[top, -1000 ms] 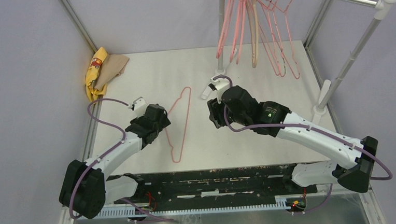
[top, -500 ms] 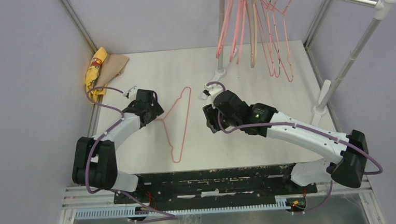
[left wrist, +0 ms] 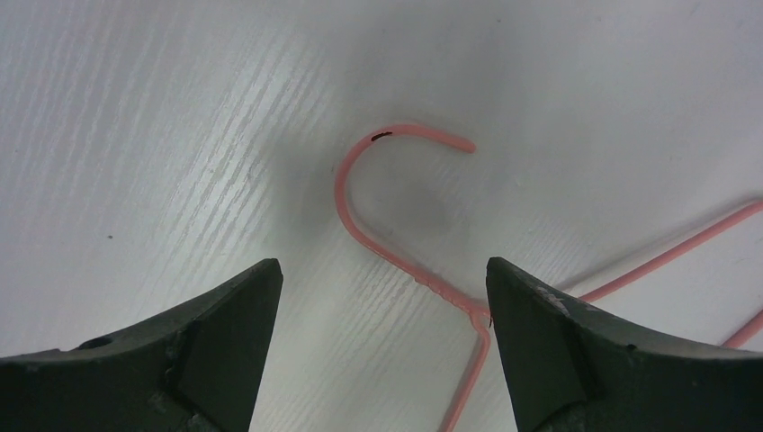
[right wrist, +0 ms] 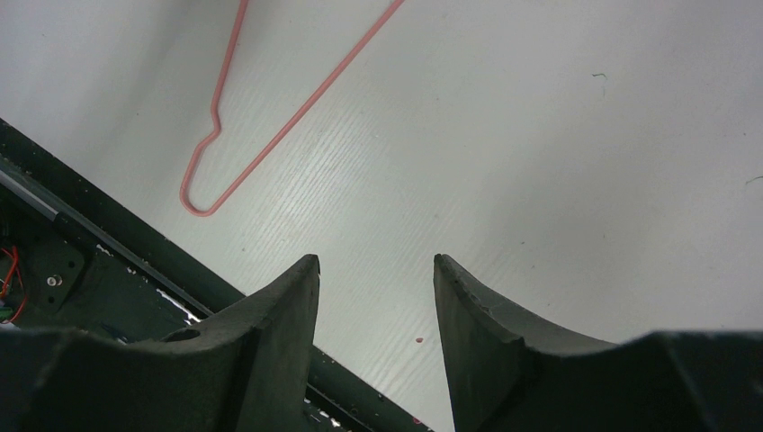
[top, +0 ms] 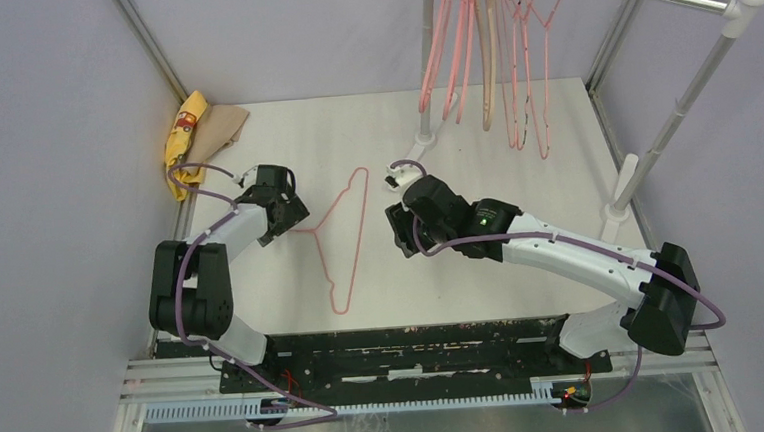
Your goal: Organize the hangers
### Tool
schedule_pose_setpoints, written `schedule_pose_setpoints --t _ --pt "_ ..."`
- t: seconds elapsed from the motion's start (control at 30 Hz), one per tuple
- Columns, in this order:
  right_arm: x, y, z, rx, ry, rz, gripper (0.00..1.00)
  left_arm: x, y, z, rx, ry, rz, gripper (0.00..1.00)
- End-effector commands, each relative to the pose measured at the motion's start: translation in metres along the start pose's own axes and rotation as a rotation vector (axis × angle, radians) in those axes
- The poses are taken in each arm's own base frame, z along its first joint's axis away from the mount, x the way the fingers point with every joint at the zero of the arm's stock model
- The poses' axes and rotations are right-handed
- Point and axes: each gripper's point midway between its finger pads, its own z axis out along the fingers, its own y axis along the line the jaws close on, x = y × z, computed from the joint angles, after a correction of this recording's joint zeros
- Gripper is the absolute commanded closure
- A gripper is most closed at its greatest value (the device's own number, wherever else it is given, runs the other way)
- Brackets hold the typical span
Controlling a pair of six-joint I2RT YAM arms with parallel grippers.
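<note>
1. My left arm (top: 230, 228) and right arm (top: 581, 254) wear white link shells between bulky black joint housings.
2. A purple cable (top: 198, 170) loops loosely along each arm and meets a small white fitting by the wrist.
3. A tiny green light (top: 481, 223) glows on the black housing near my right wrist.
4. My left gripper (left wrist: 382, 279) has matte black wedge fingers (left wrist: 225, 342) tapering to blunt tips, one with a small round hole.
5. My right gripper (right wrist: 376, 270) carries the same dark, grainy wedges.

white table (top: 283, 142): pink wire hanger (top: 357, 240), cloths (top: 198, 135) far-left corner
</note>
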Motion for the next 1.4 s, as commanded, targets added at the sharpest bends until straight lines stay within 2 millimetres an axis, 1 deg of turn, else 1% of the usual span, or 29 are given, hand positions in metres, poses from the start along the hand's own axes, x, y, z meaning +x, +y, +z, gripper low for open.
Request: schedule_pose_setpoints --t 0.0,0.07,0.17,0.27,0.4,0.5,0.57,0.63,0.73,0.77,0.8,0.87,0.9,0.93,1.07,1.13,1.2,1.27,1.37 --pt "-0.013 0.006 0.002 -0.019 -0.046 0.003 0.42 -0.012 -0.007 0.002 0.006 0.001 0.059 0.11" --pt "-0.010 0.006 0.005 -0.018 -0.038 0.002 0.42 -0.013 -0.008 0.004 0.001 -0.001 0.059 0.16" --pt "-0.003 0.005 0.010 -0.015 -0.023 0.004 0.42 -0.015 -0.008 0.006 -0.005 -0.006 0.058 0.21" --pt "0.004 0.004 0.013 -0.014 -0.011 0.009 0.42 -0.015 -0.007 0.011 -0.025 0.004 0.070 0.31" --pt "0.013 0.001 0.017 -0.010 0.004 0.011 0.42 -0.013 -0.007 0.018 -0.046 0.023 0.085 0.40" --pt "0.018 -0.003 0.019 -0.006 0.013 0.014 0.42 -0.010 -0.005 0.022 -0.060 0.037 0.093 0.43" --pt "0.021 -0.006 0.021 -0.001 0.018 0.015 0.42 -0.006 -0.003 0.025 -0.070 0.049 0.099 0.43" --pt "0.024 -0.008 0.023 0.001 0.024 0.018 0.42 -0.003 -0.001 0.027 -0.076 0.057 0.103 0.46" --pt "0.028 -0.011 0.026 -0.003 0.034 0.027 0.42 0.001 0.001 0.030 -0.081 0.067 0.109 0.57" --pt "0.029 -0.012 0.027 -0.002 0.039 0.029 0.43 0.001 0.000 0.031 -0.081 0.067 0.111 0.62" --pt "0.030 -0.013 0.027 -0.003 0.041 0.029 0.43 0.002 0.000 0.031 -0.080 0.067 0.111 0.69" --pt "0.032 -0.014 0.027 -0.001 0.045 0.032 0.43 0.002 0.000 0.032 -0.080 0.069 0.112 0.87" --pt "0.033 -0.015 0.028 -0.001 0.047 0.033 0.43 0.002 -0.001 0.033 -0.080 0.069 0.112 0.95" --pt "0.034 -0.015 0.028 0.000 0.046 0.037 0.43 0.002 -0.001 0.033 -0.078 0.070 0.113 0.97" --pt "0.038 -0.015 0.030 0.001 0.053 0.053 0.43 0.007 -0.003 0.035 -0.060 0.073 0.105 0.97" --pt "0.041 -0.011 0.032 -0.019 0.064 0.065 0.44 0.009 -0.004 0.034 -0.044 0.067 0.093 0.97" --pt "0.043 -0.005 0.035 -0.047 0.074 0.075 0.45 0.008 -0.007 0.029 -0.027 0.053 0.081 0.97" --pt "0.044 -0.001 0.038 -0.066 0.081 0.088 0.45 0.003 -0.013 0.019 -0.001 0.027 0.077 0.97" --pt "0.038 0.012 0.040 -0.125 0.056 0.115 0.46 -0.007 -0.024 0.004 0.041 -0.010 0.066 0.97"
